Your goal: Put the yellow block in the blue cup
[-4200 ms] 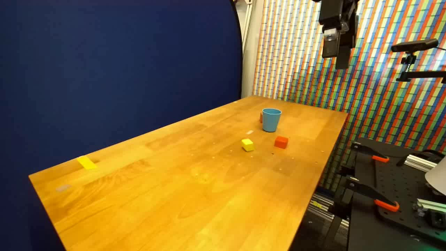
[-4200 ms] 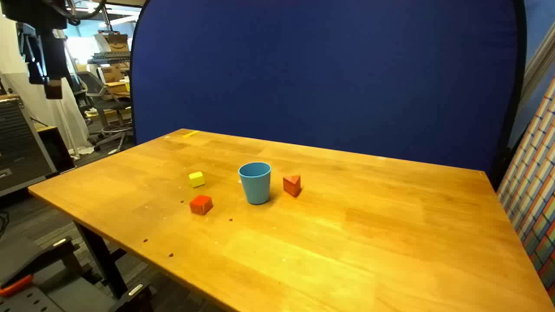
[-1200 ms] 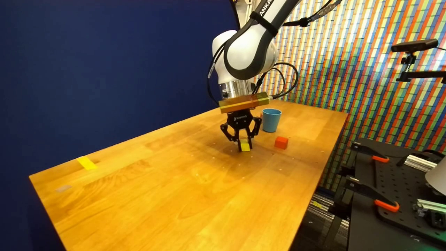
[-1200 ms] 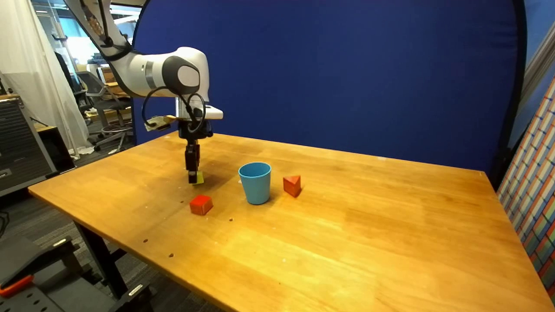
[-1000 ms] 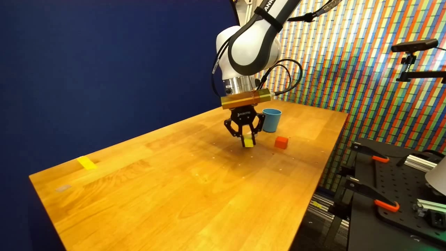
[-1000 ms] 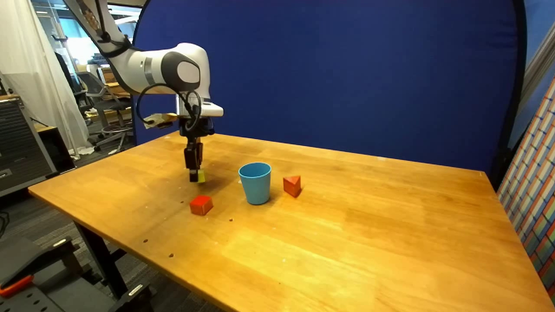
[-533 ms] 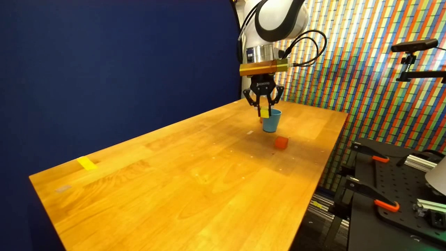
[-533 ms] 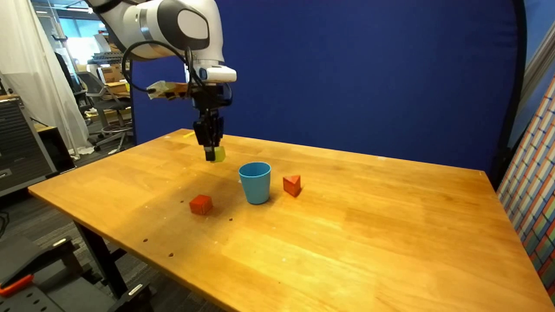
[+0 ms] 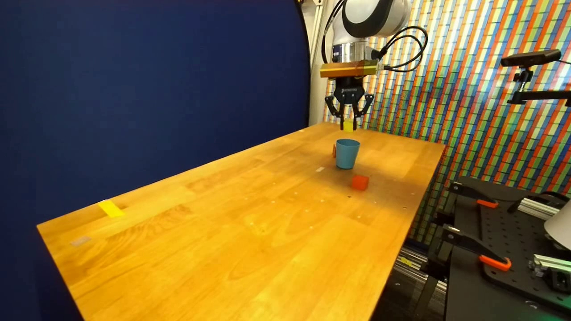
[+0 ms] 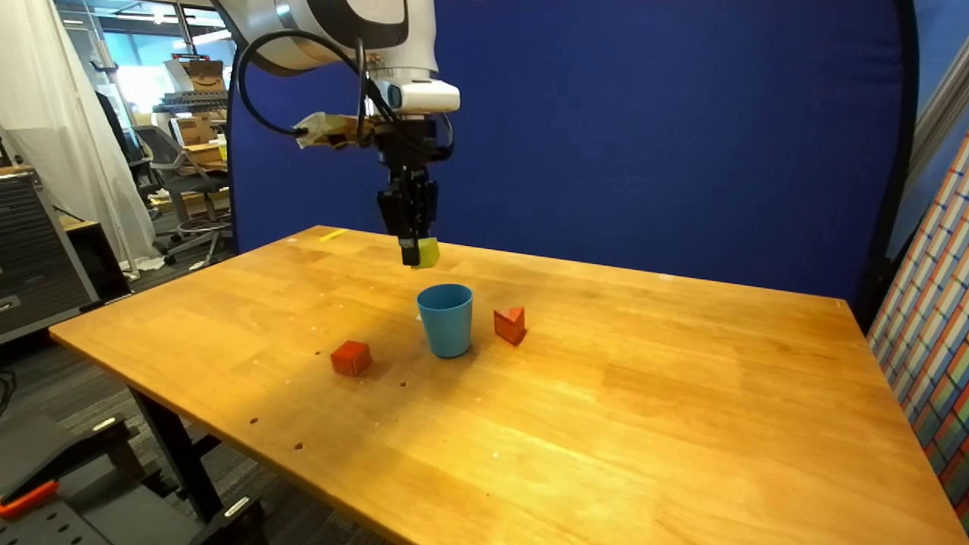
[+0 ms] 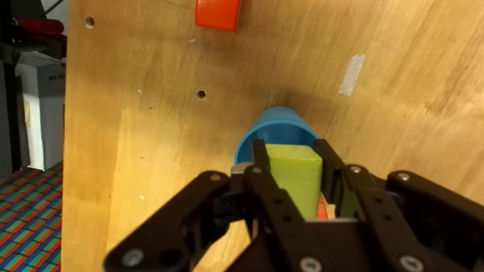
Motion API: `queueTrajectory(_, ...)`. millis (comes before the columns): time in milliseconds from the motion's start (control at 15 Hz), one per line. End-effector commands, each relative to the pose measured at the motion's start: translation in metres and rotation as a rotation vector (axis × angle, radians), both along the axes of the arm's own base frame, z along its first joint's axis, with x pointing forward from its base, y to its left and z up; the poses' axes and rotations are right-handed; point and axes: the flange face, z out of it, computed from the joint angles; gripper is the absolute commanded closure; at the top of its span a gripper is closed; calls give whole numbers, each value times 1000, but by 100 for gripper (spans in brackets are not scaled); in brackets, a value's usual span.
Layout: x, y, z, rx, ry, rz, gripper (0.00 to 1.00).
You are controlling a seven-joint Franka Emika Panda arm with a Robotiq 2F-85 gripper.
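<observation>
The yellow block (image 11: 297, 177) sits between the two fingers of my gripper (image 11: 290, 147), which is shut on it in the wrist view. Held in the air, the yellow block (image 9: 348, 125) appears just over the rim of the blue cup (image 9: 347, 154). From a different angle, my gripper (image 10: 416, 253) and the yellow block (image 10: 429, 253) hang higher than the blue cup (image 10: 447, 322) and slightly left of its mouth. The cup stands upright on the table. In the wrist view, block and fingers cover part of the blue cup (image 11: 280, 115).
A red-orange cube (image 10: 351, 358) lies near the cup on the wooden table (image 10: 643, 424). On the cup's far side from it stands a red-orange triangular piece (image 10: 509, 325), mostly hidden behind the cup in an exterior view. A flat yellow tape patch (image 9: 111, 208) lies by the table's edge.
Several seconds ago the yellow block lay on the table with my gripper away from it. Over the last second my gripper has lifted it and carried it across to above the cup.
</observation>
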Motion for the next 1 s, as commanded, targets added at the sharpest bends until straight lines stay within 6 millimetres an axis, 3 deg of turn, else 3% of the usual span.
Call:
queueTrajectory(0,4,-14,-4,15,6,-26,83)
queueTrajectory(67,4,-17,-7,22,4,-25,41)
queueTrajectory(200,6,-17,-11,34,13,-19,36)
queueTrajectory(467,6,3,1,124,-7,114,4)
queueTrajectory(533,4,11,6,151,-18,161,1)
queueTrajectory(600,4,4,-12,97,8,87,14)
queueTrajectory(733,6,14,-7,123,-5,137,1)
queueTrajectory(933,6,15,-5,125,-9,153,0)
